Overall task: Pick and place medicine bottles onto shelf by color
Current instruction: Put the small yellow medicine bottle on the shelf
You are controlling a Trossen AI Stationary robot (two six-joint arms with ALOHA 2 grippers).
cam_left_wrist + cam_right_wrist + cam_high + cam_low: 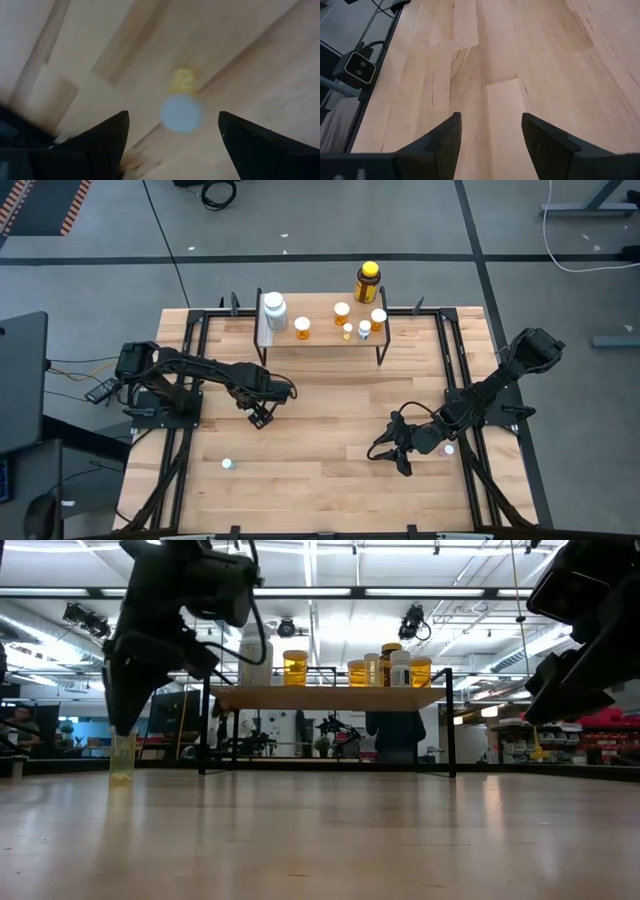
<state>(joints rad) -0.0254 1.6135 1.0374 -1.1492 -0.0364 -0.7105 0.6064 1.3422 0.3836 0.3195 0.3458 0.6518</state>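
A small amber medicine bottle [183, 82] with a white cap [182, 113] stands upright on the table. My left gripper [172, 116] points straight down over it, open, with one finger on each side of the cap and above it. In the low view its fingertips [120, 725] end just over the bottle [122, 760]. In the high view the gripper [262, 416] does not hide the bottle. The shelf [320, 343] at the far middle carries several bottles, among them a larger white one [273, 312] and a dark amber one with a yellow cap [368, 282]. My right gripper [491, 117] waits open at the near right [395, 455].
The white-capped bottle [228, 464] stands alone at the near left. A small white cap [449, 448] shows beside my right arm. Black frame rails [190, 360] run along the table's left and right sides. Bare wood lies between the two arms.
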